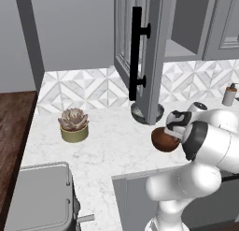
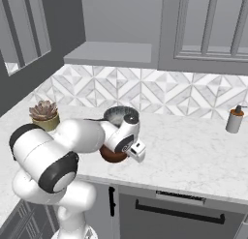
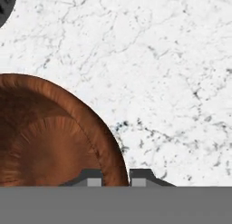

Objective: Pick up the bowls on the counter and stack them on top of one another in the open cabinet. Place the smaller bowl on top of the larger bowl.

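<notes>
Glossy reddish-brown bowl point(image 3: 50, 137) (faint radial streaks inside); white, grey-veined marble counter point(image 3: 172, 82); olive succulent pot point(image 1: 74, 133).

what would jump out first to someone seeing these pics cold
The white arm folded low over the counter, its gripper straddling the rim of the reddish-brown bowl near the front edge. Behind it stands the open cabinet, its door's long black handle hanging above the grey bowl. A potted succulent sits off to the left.
</notes>
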{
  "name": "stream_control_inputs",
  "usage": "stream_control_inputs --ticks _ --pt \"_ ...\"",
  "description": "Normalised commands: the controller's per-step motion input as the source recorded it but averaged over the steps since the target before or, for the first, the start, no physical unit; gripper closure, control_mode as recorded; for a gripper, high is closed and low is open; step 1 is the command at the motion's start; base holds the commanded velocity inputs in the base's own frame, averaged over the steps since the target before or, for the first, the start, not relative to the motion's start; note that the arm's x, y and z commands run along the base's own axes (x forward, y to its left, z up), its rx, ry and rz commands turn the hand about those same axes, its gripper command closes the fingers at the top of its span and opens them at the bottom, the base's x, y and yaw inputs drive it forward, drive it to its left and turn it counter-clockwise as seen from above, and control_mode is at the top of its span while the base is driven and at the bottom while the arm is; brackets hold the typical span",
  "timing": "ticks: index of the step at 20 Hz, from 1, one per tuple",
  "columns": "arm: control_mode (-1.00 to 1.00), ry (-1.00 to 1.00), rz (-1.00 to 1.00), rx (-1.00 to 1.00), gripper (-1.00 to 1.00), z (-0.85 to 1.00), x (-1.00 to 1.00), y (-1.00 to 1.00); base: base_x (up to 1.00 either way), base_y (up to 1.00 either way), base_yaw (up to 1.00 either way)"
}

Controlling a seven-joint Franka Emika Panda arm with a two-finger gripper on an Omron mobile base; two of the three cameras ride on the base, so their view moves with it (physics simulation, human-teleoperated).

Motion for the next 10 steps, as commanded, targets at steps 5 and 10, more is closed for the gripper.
stream_control_inputs --ticks 5,10 --pt "-1.0 -0.31 -0.02 0.03 1.0 0.57 -0.01 -0.03 0.0 0.0 0.0" --pt "-1.0 -0.29 -0.09 0.09 1.0 0.91 0.06 -0.2 0.0 0.0 0.0"
